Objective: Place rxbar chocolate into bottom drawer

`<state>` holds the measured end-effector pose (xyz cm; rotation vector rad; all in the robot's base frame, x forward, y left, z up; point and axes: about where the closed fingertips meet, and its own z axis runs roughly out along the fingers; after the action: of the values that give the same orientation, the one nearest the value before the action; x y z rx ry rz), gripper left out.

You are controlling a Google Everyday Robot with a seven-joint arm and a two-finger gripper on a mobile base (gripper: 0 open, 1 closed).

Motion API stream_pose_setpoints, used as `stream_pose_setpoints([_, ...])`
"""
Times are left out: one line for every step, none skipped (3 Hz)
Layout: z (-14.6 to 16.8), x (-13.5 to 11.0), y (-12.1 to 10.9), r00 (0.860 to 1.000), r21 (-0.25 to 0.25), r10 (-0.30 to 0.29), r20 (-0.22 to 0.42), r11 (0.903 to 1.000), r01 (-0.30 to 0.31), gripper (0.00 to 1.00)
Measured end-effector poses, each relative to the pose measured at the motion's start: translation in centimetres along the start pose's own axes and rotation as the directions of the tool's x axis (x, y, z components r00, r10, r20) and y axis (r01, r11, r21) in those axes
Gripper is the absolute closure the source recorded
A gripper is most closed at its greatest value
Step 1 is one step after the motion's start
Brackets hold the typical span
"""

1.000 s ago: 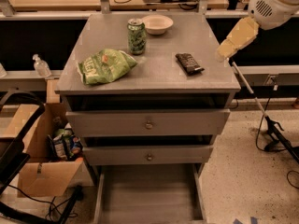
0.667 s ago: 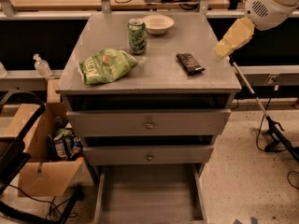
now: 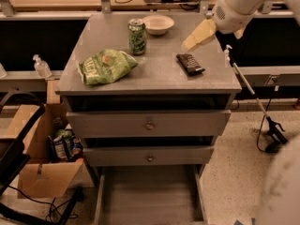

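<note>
My gripper [image 3: 197,37] hangs over the right rear of the cabinet top [image 3: 154,81]. I cannot tell whether it is spread or closed. Just in front of it, not touching, lies one snack bar [image 3: 190,63]. The bar is flat and rectangular, in a dark glossy wrapper. The top also carries one green can [image 3: 137,36], one pale bowl [image 3: 158,24] and one crumpled green chip bag [image 3: 105,66]. Below are two shut knobbed drawers [image 3: 149,123], then one bottom drawer [image 3: 149,193], pulled out.

Green chip bag [image 3: 105,67], soda can [image 3: 137,36], bowl [image 3: 158,24]
</note>
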<state>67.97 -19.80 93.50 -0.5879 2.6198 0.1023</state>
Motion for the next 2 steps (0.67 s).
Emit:
stream_pose_setpoints([2.8,-1.4,-0.2,0.997,0.009,0.078,-0.028,0.9969,-0.078,0.0])
stream_pose_setpoints([7.7,-2.0,-0.7,0.983,0.007,0.161,-0.089,0.9869,-0.161,0.0])
